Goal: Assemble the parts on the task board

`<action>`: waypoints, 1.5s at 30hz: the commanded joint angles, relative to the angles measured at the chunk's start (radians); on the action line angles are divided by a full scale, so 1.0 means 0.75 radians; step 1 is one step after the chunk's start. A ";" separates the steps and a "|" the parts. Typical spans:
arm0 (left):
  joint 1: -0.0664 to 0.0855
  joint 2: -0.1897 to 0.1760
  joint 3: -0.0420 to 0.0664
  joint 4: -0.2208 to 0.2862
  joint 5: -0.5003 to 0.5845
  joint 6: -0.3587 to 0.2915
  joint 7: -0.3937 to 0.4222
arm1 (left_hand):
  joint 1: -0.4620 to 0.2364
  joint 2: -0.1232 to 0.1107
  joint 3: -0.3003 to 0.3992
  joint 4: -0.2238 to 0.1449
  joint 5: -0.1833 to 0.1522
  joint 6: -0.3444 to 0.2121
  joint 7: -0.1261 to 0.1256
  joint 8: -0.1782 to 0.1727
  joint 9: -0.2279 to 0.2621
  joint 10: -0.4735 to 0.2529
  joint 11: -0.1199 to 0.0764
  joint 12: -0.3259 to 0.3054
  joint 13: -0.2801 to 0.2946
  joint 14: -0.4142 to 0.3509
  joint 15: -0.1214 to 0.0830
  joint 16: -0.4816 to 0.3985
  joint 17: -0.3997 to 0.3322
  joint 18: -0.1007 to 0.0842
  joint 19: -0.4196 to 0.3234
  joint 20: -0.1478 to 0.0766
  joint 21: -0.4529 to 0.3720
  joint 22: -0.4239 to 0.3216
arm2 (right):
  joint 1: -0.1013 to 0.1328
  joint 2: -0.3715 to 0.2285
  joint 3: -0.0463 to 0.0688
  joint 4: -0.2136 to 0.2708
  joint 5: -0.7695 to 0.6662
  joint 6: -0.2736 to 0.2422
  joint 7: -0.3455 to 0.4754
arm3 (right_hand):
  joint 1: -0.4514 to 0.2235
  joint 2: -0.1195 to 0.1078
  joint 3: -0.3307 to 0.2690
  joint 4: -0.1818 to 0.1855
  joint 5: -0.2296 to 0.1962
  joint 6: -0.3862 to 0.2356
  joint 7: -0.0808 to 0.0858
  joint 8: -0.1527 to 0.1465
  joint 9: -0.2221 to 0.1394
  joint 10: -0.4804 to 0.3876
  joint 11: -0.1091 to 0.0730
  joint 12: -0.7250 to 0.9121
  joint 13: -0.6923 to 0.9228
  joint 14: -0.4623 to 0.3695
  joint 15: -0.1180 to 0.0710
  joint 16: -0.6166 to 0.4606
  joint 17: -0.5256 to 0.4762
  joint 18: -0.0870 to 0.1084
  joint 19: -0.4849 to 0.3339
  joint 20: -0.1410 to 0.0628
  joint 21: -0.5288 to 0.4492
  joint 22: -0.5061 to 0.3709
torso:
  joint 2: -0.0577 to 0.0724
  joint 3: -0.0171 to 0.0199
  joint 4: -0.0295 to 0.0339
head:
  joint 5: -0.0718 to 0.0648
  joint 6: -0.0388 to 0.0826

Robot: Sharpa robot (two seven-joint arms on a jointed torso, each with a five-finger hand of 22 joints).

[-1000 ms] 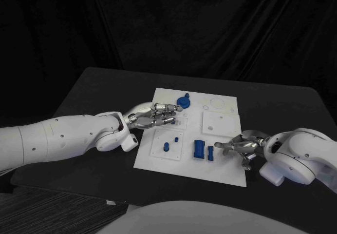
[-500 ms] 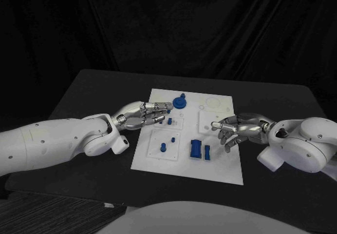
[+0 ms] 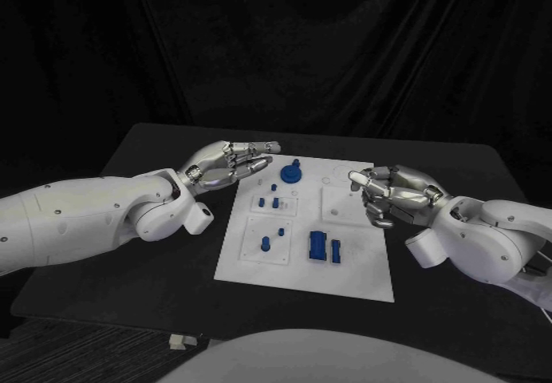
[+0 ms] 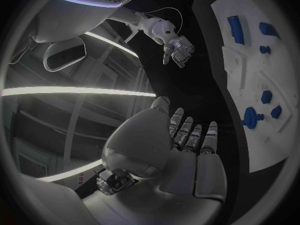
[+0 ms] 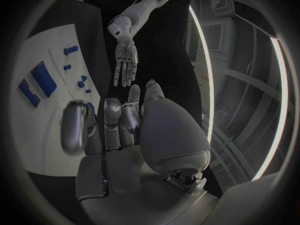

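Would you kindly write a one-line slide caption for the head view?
Both hands, left and right, hover empty over opposite edges of the white task board, with blue parts resting on it.

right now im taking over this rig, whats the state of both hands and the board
Left hand: holds nothing, fingers apart, raised over the far left edge of the task board.
Right hand: holds nothing, fingers loosely curved, raised over the board's right edge.
Parts: all on the board. The round knobbed part sits at the far end, small pegs in the middle, two more pegs and two rectangular blocks at the near end.
Done: cannot tell which parts are seated.
Left: no part in hand; pick the next one.
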 commanded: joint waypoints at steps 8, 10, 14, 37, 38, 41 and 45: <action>0.007 0.071 0.000 -0.047 0.182 -0.003 0.210 | -0.044 -0.020 0.025 0.040 -0.005 0.020 -0.005 0.011 0.008 -0.022 -0.038 0.023 0.008 -0.047 -0.048 -0.007 -0.003 -0.039 -0.020 -0.048 -0.002 -0.017 | -0.096 0.004 0.000 -0.056 0.016 -0.236 0.547 | -0.165 -0.099 0.098 0.013 -0.019 -0.233 0.047 -0.508 -0.339 -0.554 0.169 -0.939 -0.859 -0.459 0.227 -1.020 -0.711 0.040 -0.702 0.205 -1.072 -0.687 | -0.042 0.0137 -0.0410 | 0.021 0.000; 0.006 0.083 0.000 -0.054 0.186 -0.014 0.226 | -0.094 -0.012 -0.002 0.042 -0.017 0.003 -0.020 0.008 0.006 -0.044 -0.054 0.011 0.005 -0.068 -0.066 -0.017 -0.009 -0.040 -0.035 -0.066 -0.012 -0.031 | -0.110 0.002 0.000 -0.063 -0.019 -0.256 0.589 | -0.192 -0.137 0.140 0.017 -0.037 -0.267 0.041 -0.531 -0.370 -0.611 0.145 -0.978 -0.916 -0.545 0.198 -1.082 -0.764 0.049 -0.837 0.193 -1.170 -0.773 | -0.042 0.0148 -0.0455 | 0.024 0.000; 0.001 0.098 0.000 -0.063 0.190 -0.033 0.252 | -0.180 0.008 -0.059 0.043 -0.062 -0.054 -0.050 0.001 0.001 -0.084 -0.092 -0.016 0.000 -0.089 -0.094 -0.026 -0.016 -0.037 -0.059 -0.089 -0.030 -0.058 | -0.135 -0.003 0.000 -0.073 -0.116 -0.313 0.646 | -0.263 -0.252 0.123 0.019 -0.084 -0.353 -0.024 -0.576 -0.421 -0.832 0.020 -1.077 -1.005 -0.916 0.126 -1.287 -0.879 0.021 -1.418 0.152 -1.224 -1.419 | -0.039 0.0170 -0.0552 | 0.023 0.000; -0.035 0.128 0.000 -0.087 0.159 -0.060 0.288 | -0.207 0.019 -0.099 0.042 -0.094 -0.132 -0.092 -0.006 -0.006 -0.115 -0.120 -0.033 -0.004 -0.089 -0.115 -0.026 -0.016 -0.036 -0.066 -0.110 -0.035 -0.066 | -0.189 0.003 0.000 -0.098 -0.244 -0.389 0.629 | -0.414 -0.283 0.100 0.025 -0.159 -0.756 -0.330 -0.886 -0.542 -1.296 -0.177 -1.329 -1.162 -1.318 0.000 -1.516 -0.960 0.037 -1.554 0.000 -1.251 -1.724 | -0.050 0.0180 -0.0507 | 0.003 0.000; -0.035 0.127 0.000 -0.087 0.158 -0.060 0.288 | -0.206 0.020 -0.100 0.042 -0.092 -0.134 -0.094 -0.006 -0.006 -0.116 -0.120 -0.033 -0.004 -0.089 -0.115 -0.026 -0.016 -0.036 -0.066 -0.110 -0.035 -0.066 | -0.189 0.003 0.000 -0.098 -0.244 -0.387 0.628 | -0.413 -0.285 0.100 0.025 -0.159 -0.755 -0.327 -0.887 -0.542 -1.297 -0.177 -1.328 -1.163 -1.319 0.001 -1.516 -0.960 0.038 -1.554 0.000 -1.251 -1.724 | -0.050 0.0180 -0.0507 | 0.003 0.000; -0.034 0.126 -0.001 -0.088 0.166 -0.052 0.000 | -0.742 -0.069 0.016 -0.083 -0.271 -0.277 -0.176 -0.057 -0.058 -0.235 -0.202 -0.075 -0.044 -0.089 -0.208 -0.026 -0.016 -0.080 -0.083 -0.175 -0.051 -0.100 | -0.186 0.004 0.000 -0.098 -0.222 -0.366 0.623 | -0.821 -0.236 0.164 -0.092 -0.229 -0.887 -0.251 -0.923 -0.595 -1.372 -0.133 -1.419 -1.223 -1.336 0.022 -1.540 -0.972 -0.029 -1.554 -0.038 -1.251 -1.724 | -0.050 0.0180 -0.0511 | 0.003 0.000; -0.039 0.133 0.007 -0.086 0.176 -0.079 -0.006 | -0.929 -0.097 0.003 -0.099 -0.332 -0.325 -0.176 -0.057 -0.058 -0.235 -0.202 -0.099 -0.044 -0.089 -0.208 -0.026 -0.016 -0.081 -0.083 -0.191 -0.051 -0.100 | -0.192 0.016 0.017 -0.108 -0.198 -0.393 0.609 | -1.462 -0.035 0.380 -0.378 -0.350 -1.063 -0.083 -1.037 -0.595 -1.372 -0.030 -1.548 -1.223 -1.336 0.022 -1.540 -0.972 -0.030 -1.554 -0.139 -1.251 -1.724 | -0.051 0.0185 -0.0465 | -0.006 0.014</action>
